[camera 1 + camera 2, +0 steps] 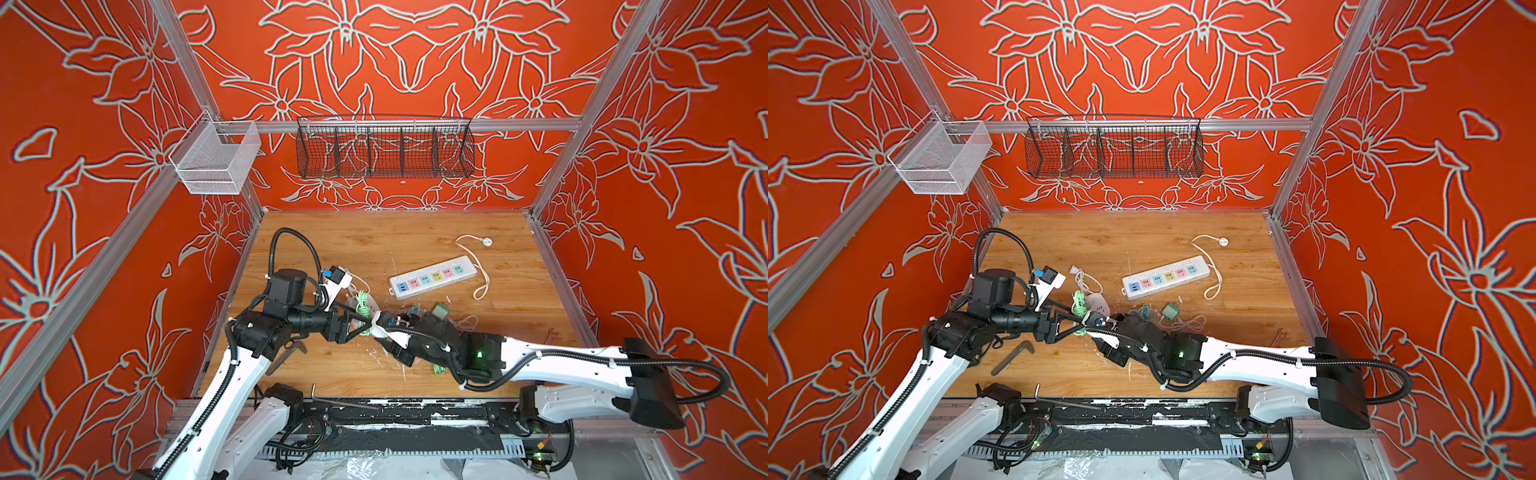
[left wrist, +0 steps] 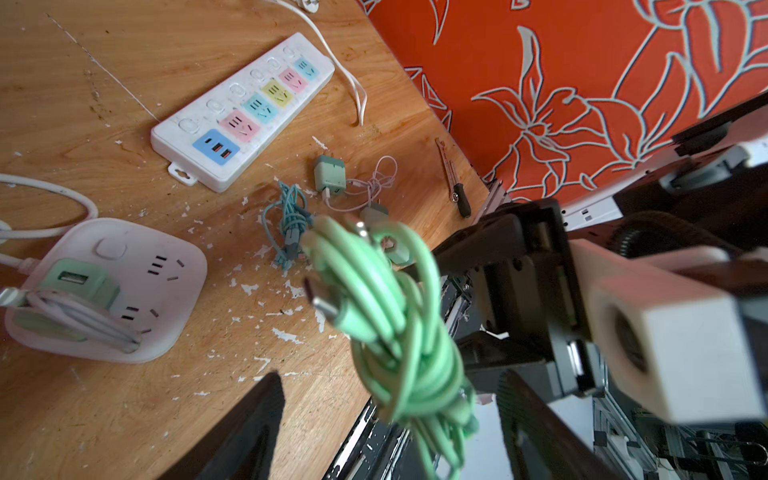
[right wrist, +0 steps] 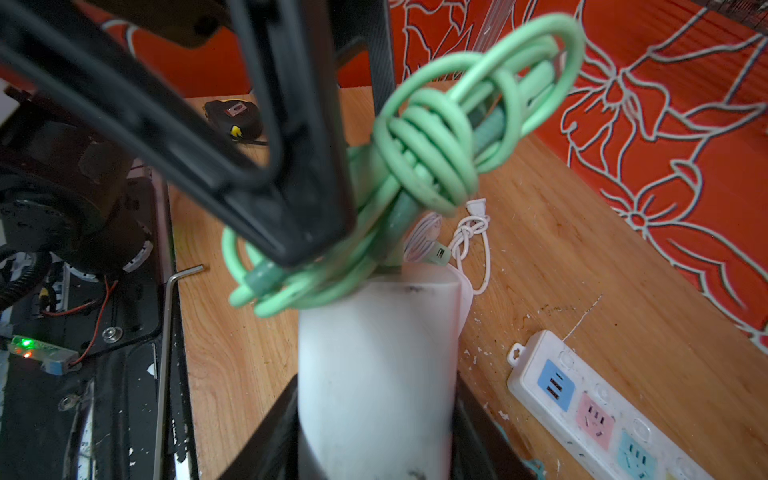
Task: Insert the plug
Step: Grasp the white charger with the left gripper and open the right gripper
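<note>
Along the front edge of the counter (image 1: 374, 245) lies a hex key (image 1: 345, 402), and a dark angled tool (image 1: 1013, 357) lies on the wood beside the left arm. Just beyond them the two arms meet over the middle front of the counter. The right gripper (image 2: 449, 299) is clamped on a white block with a coiled green cable (image 2: 395, 324) at its far end, and holds it clear of the wood. The cable's plug (image 2: 326, 305), a small metal-tipped end, sticks out of the bundle in the air. The left gripper (image 1: 368, 324) has its jaws parted, one on each side of the bundle, and the left wrist view shows a gap on both sides. Behind the bundle sits a rounded square power strip (image 2: 166, 257) with a green charger (image 2: 79, 282) plugged into it and a white cord (image 2: 75, 318) lying across it. Near it on the counter lie a tangled teal cable (image 2: 286, 216) and a small green charger block (image 2: 330, 174) with a pale cord. Farther back lies a long white power strip (image 2: 183, 137) with coloured sockets, its white lead (image 1: 482, 282) looping away beside it.
</note>
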`<state>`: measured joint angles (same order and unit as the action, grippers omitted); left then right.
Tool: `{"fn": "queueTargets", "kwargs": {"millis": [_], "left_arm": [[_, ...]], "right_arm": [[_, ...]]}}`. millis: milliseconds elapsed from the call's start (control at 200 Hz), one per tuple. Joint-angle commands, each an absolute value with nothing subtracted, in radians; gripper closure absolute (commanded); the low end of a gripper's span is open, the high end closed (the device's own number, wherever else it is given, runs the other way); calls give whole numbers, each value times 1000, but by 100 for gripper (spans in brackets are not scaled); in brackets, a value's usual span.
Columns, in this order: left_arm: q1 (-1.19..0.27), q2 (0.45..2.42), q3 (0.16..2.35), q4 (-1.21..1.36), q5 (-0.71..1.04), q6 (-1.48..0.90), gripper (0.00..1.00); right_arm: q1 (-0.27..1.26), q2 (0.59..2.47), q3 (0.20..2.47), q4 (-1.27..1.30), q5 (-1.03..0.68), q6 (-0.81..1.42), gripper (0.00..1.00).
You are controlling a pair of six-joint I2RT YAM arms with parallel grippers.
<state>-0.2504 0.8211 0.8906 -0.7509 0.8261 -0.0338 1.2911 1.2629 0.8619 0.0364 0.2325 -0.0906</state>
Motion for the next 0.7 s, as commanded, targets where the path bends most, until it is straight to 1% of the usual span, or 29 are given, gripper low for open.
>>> {"fn": "queueTargets", "kwargs": {"millis": [0,115,240,385,625,691], "left_arm": [[-270,822,917,-763,807,-12,22],[-280,832,918,-767,803,-4,28],[-286,860,930,-793,808,9,42],[-301,887,937,-799,824,14,53],[-316,917,944,-802,839,20,64],[-316,921,948,-797,843,18,72]], "right_arm": [[1315,1279,913,78,324,-150,77],[1333,1290,922,97,366,-167,78],[1342,1293,922,115,402,-177,78],[1346,1293,918,135,429,-180,78],[1350,1286,908,155,439,-187,77],[1350,1288,908,153,440,-184,77]]}}
